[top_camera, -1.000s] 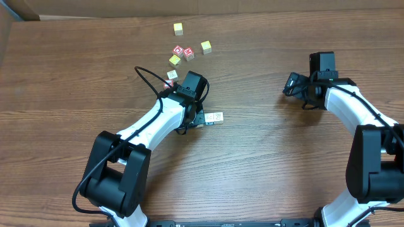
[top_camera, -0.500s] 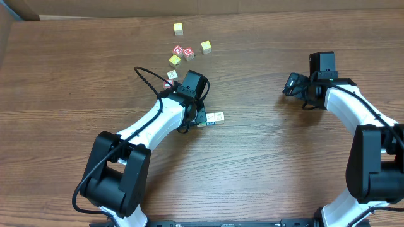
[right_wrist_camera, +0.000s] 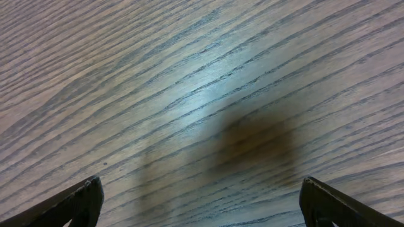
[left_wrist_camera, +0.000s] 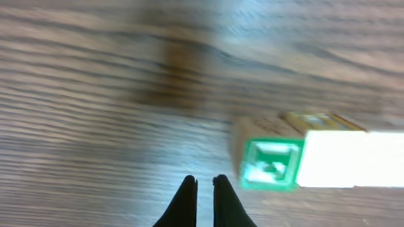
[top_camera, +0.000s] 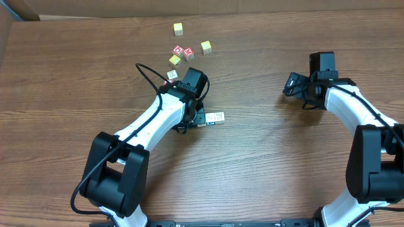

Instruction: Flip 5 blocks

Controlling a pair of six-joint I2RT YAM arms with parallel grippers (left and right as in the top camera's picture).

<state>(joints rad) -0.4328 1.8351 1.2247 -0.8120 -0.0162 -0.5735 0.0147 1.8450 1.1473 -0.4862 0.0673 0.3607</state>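
Step in hand, at a guess: lining up on a cube for a flip. Pinched shut on nothing at the left gripper (left_wrist_camera: 203, 191), slim black fingertips (left_wrist_camera: 187, 192) all but meeting over the brown wood-grain table (left_wrist_camera: 76, 113).

Just ahead of those tips and off to one side: a small wooden alphabet cube with a green printed border on a whitish face (left_wrist_camera: 270, 165), butted against a second whitish cube (left_wrist_camera: 347, 167) washed out by glare. Behind the hand, near the wrist: a third whitish cube (top_camera: 172, 74). Farther behind: three yellow-faced cubes (top_camera: 206, 46) and two red-faced cubes (top_camera: 189, 54). No sign of the remaining whitish ones, perhaps under the arm. No telling how many already turned.

Spread wide and empty at the right gripper (right_wrist_camera: 201, 189), well apart from every cube, only bare grain between the fingers.

Calls next for opening the left jaws, sliding sideways to straddle the green-bordered cube, pinching the two free faces, then lifting and rolling. Little room on the side tight against its neighbour.

Hard, light, square-edged wood with smooth printed faces: likely to skid on the smooth tabletop if nudged rather than gripped.
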